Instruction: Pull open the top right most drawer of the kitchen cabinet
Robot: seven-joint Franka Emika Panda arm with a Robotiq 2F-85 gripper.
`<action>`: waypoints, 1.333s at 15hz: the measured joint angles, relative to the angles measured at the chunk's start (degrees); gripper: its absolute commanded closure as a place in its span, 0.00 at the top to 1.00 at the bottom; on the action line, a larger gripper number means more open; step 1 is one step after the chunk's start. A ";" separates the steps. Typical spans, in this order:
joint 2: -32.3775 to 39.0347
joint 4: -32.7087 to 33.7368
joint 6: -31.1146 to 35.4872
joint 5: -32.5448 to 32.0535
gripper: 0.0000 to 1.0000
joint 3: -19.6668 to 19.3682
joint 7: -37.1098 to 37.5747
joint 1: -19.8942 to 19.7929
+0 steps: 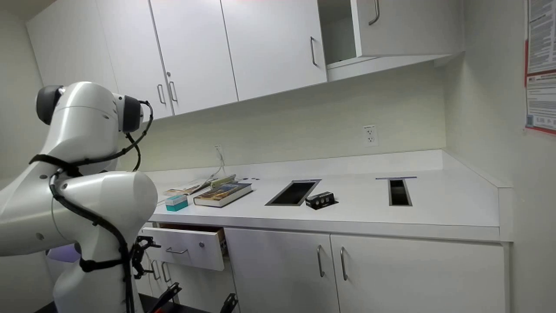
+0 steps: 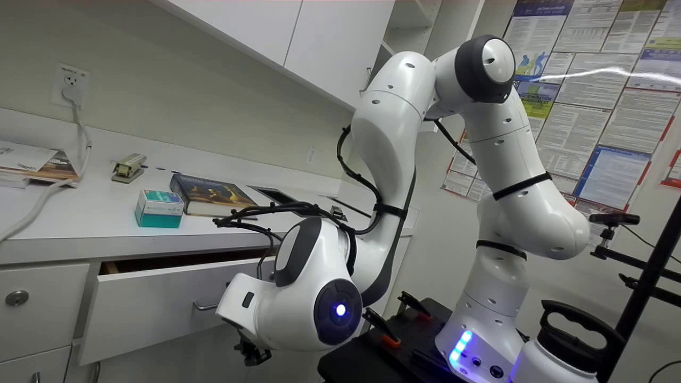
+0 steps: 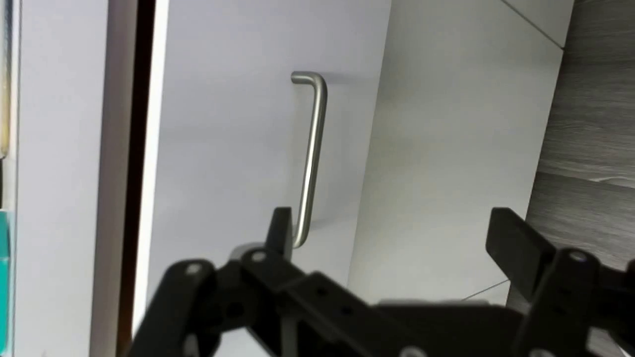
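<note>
My gripper point(image 3: 393, 223) hangs in front of the drawer point(image 3: 223, 148), its black fingers point(image 3: 281, 229) spread wide apart. In the wrist view the silver handle point(image 3: 311, 158) lies at 10 o'clock from the gap between the fingertips; the finger at 7 o'clock of centre covers part of the handle's lower end, and I cannot tell whether they touch. The drawer is partly open, between 7 and 8 o'clock in both exterior views, its flat white front jutting from the kitchen cabinet point(image 1: 278, 265) below the countertop point(image 1: 451, 211), with a dark gap along its top edge. On the countertop, at 12 o'clock from the drawer, sits a teal-and-white box point(image 1: 176, 203), with a thick book point(image 1: 221, 194) near it at 1 o'clock. My robot arm point(image 1: 108, 195) fills 9 o'clock in an exterior view.
</note>
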 measured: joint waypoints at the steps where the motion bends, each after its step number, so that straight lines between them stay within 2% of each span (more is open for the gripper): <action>1: 0.00 0.00 0.00 0.00 1.00 0.00 0.00 0.00; 10: 0.24 0.00 -0.01 -0.10 1.00 0.42 -0.10 -0.28; 13: 0.66 0.00 -0.38 -2.37 1.00 0.73 -0.01 -0.20; 16: 1.56 0.02 -3.01 -6.77 1.00 0.88 0.96 0.23; 20: 4.07 0.71 -10.19 -11.33 1.00 0.97 1.45 0.79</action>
